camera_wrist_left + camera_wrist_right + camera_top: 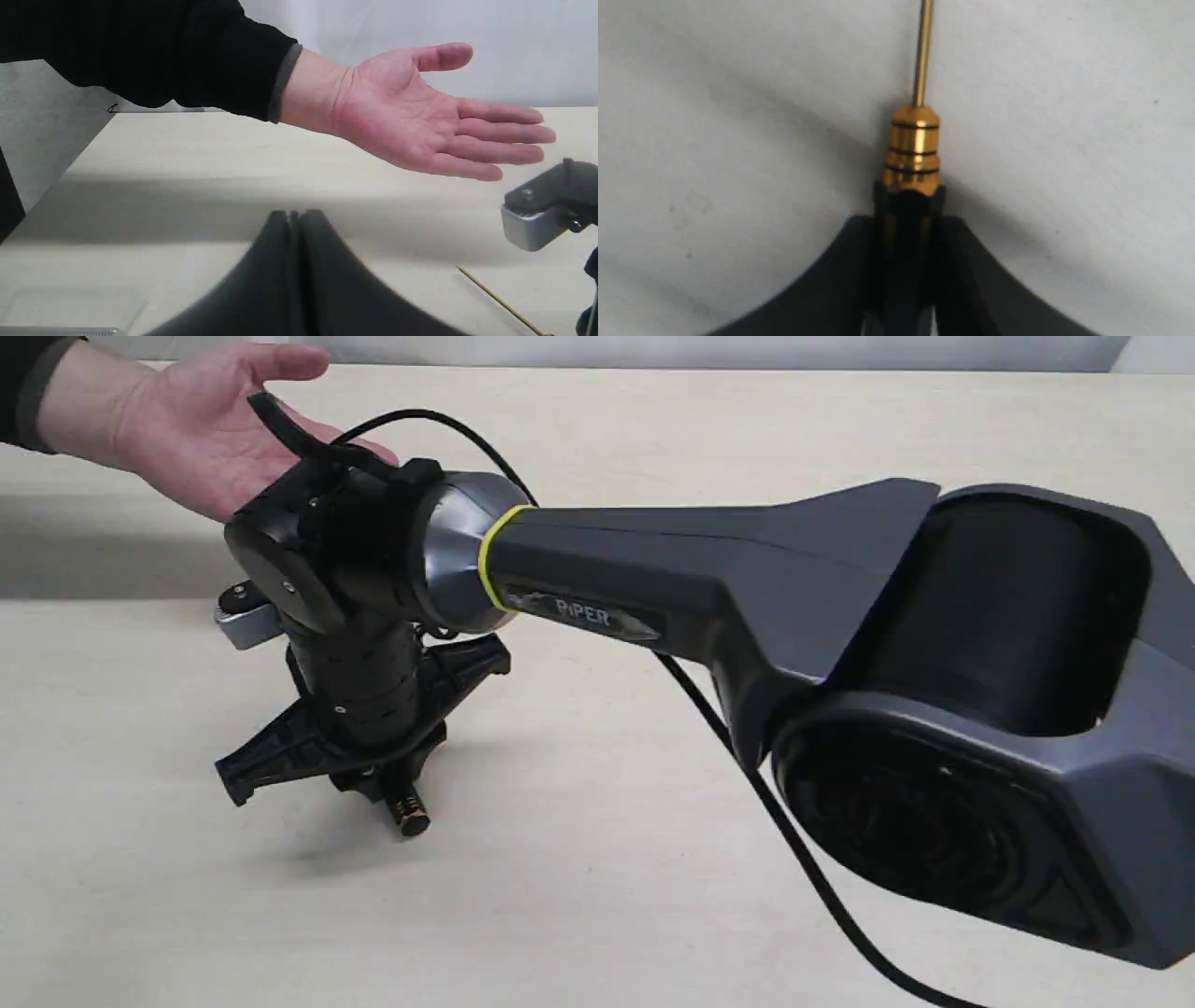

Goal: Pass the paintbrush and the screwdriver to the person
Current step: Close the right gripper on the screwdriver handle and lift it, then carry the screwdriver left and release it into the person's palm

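Observation:
My right gripper [908, 224] is shut on the black handle of the screwdriver [913, 149]. Its gold collar and thin shaft stick out past the fingers. In the exterior view the right gripper [378, 784] points down, low over the table, and the screwdriver's gold-ringed handle end [408, 817] shows below it. I cannot tell whether the tool touches the table. The person's hand [187, 429] is held out palm up, behind and above the right wrist. My left gripper [296, 219] is shut with nothing in it, facing that hand [420, 116]. The paintbrush is out of view.
The pale wooden table [607, 859] spreads around the right arm, whose black cable [794, 849] trails across it. The left wrist view catches the right arm's grey camera mount [537, 224], the screwdriver shaft [500, 301] and a faint clear flat thing [65, 308].

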`<action>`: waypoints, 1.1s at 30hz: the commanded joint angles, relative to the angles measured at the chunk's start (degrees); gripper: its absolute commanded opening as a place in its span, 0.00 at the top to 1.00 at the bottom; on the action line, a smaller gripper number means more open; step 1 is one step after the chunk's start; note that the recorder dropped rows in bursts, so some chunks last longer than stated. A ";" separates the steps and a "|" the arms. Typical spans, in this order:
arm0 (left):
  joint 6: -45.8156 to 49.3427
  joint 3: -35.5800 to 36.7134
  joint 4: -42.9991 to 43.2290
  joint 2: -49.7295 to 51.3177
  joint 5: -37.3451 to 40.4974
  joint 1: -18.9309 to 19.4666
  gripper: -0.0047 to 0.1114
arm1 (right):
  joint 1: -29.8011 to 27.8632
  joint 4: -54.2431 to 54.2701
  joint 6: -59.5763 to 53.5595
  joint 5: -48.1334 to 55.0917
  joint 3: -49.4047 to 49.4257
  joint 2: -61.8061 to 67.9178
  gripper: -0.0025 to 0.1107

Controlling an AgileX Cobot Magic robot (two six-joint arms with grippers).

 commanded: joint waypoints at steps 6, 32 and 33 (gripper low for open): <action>-0.12 0.12 -0.12 -0.14 -0.36 -0.47 0.96 | -0.07 -0.43 -3.70 1.95 -0.12 -0.27 0.94; -0.12 0.12 -0.24 -0.14 -0.31 -0.47 0.96 | -0.07 -9.88 -5.32 -29.25 -0.12 -15.17 0.94; -0.12 0.12 -0.24 -0.14 -0.31 -0.47 0.96 | -0.07 -11.13 -5.32 -29.62 -0.12 -14.51 0.94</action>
